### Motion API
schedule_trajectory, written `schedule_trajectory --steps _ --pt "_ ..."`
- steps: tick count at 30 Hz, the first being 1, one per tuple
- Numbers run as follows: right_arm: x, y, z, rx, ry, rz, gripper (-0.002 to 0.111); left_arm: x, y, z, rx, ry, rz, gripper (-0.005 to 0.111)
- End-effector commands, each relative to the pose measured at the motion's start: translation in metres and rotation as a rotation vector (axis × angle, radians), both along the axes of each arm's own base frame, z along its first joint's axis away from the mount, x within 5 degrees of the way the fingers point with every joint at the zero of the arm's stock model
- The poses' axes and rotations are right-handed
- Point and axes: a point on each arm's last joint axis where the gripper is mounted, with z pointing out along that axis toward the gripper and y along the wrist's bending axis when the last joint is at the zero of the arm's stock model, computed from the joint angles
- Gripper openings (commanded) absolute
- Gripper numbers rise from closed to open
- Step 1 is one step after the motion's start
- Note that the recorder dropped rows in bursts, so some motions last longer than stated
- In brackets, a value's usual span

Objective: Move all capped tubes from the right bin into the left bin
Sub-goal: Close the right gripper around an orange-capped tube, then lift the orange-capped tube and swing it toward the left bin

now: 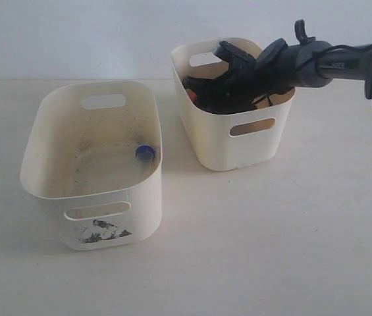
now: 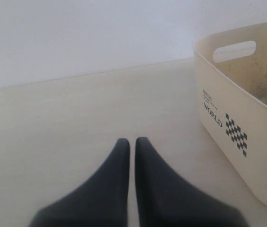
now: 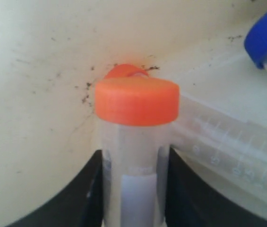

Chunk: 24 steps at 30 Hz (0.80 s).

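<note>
My right gripper (image 1: 217,89) reaches down into the smaller right bin (image 1: 238,148). In the right wrist view the right gripper (image 3: 133,189) is shut on a clear tube with an orange cap (image 3: 137,100), held close to the bin's speckled inner wall (image 3: 38,71). Beside it lies another clear tube (image 3: 228,146), and a blue cap (image 3: 265,38) shows at the edge. The larger left bin (image 1: 146,210) holds one blue-capped tube (image 1: 145,152). Outside the left bin (image 2: 228,99), my left gripper (image 2: 132,142) hovers shut and empty over the table.
The left bin's front wall carries a torn black-grey mark (image 1: 103,234); its side wall has printed text and a checkered mark (image 2: 236,134). A pale wall rises behind the cream table (image 1: 271,250). The two bins stand a short gap apart.
</note>
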Motion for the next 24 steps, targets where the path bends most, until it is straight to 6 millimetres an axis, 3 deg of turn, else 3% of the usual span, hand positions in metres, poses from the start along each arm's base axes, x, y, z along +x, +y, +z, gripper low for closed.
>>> schedule_trajectory --steps 1,6,9,13,15,19,22,24 --pt "-0.002 -0.002 0.048 -0.01 -0.08 0.005 0.0 0.0 0.0 0.003 -0.013 -0.022 0.0 0.004" --pt "-0.012 -0.007 0.094 -0.071 -0.135 0.042 0.0 0.0 0.0 0.003 -0.013 -0.022 0.0 0.004" --pt "-0.029 -0.02 0.139 -0.12 -0.131 0.07 0.0 0.0 0.0 0.003 -0.013 -0.022 0.0 0.004" --pt "-0.057 -0.037 0.177 -0.129 -0.12 0.081 0.0 0.0 0.0 0.003 -0.013 -0.022 0.0 0.004" --pt "-0.072 -0.039 0.182 -0.125 -0.099 0.089 0.0 0.0 0.0 0.003 -0.013 -0.022 0.0 0.004" --pt "-0.121 -0.033 0.202 -0.045 -0.105 0.113 0.0 0.0 0.0 0.003 -0.013 -0.022 0.0 0.004" --pt "-0.145 -0.02 0.207 0.018 -0.109 0.141 0.0 0.0 0.0 0.003 -0.013 -0.022 0.0 0.004" --pt "-0.167 -0.001 0.201 0.025 -0.119 0.17 0.0 0.0 0.0 0.003 -0.013 -0.022 0.0 0.004"
